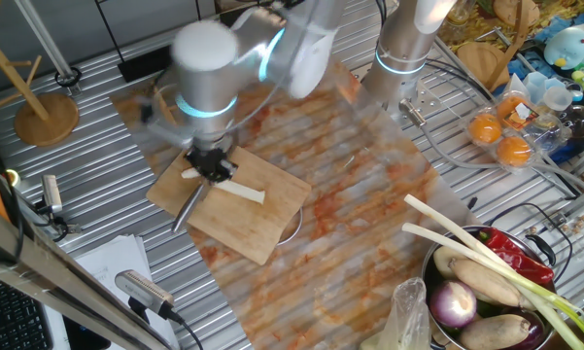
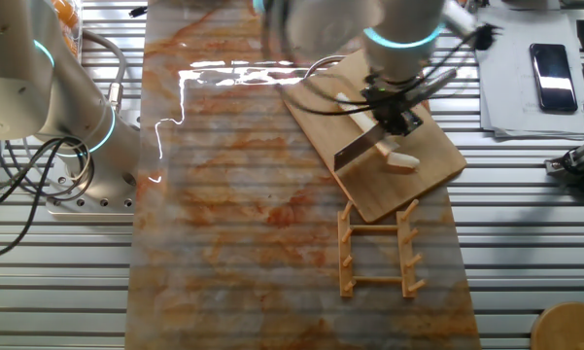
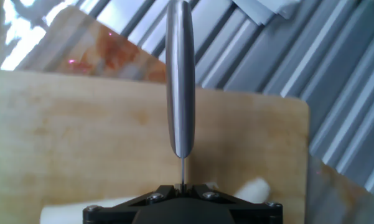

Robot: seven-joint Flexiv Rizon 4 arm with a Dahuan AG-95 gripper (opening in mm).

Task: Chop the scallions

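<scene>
Knife (image 2: 361, 151) clenched in gripper (image 2: 396, 119), jaws closed on blade spine; handle (image 3: 180, 74) pointing away in hand view. Blade angled down across scallion (image 1: 241, 192), edge at or just above stalk; contact not resolvable. Scallion lying on board (image 1: 262, 228), pale stick, ends showing either side of gripper in hand view. Separate chunk (image 2: 401, 162) just beside blade in other fixed view. Arm blurred, so in motion.

For clean cut: press straight down, blade square to stalk, edge carried fully to wood; lift clear before shifting along. Stalk unrestrained, likely to roll under skewed push.

Board on orange-mottled mat (image 2: 233, 224) over ribbed metal table (image 1: 369, 321). Wooden rack (image 2: 379, 248) just beside board. Bowl (image 1: 437, 267) with onion, chilli, long green-leafed stalks well apart. Second arm (image 2: 39, 87) idle at table edge.
</scene>
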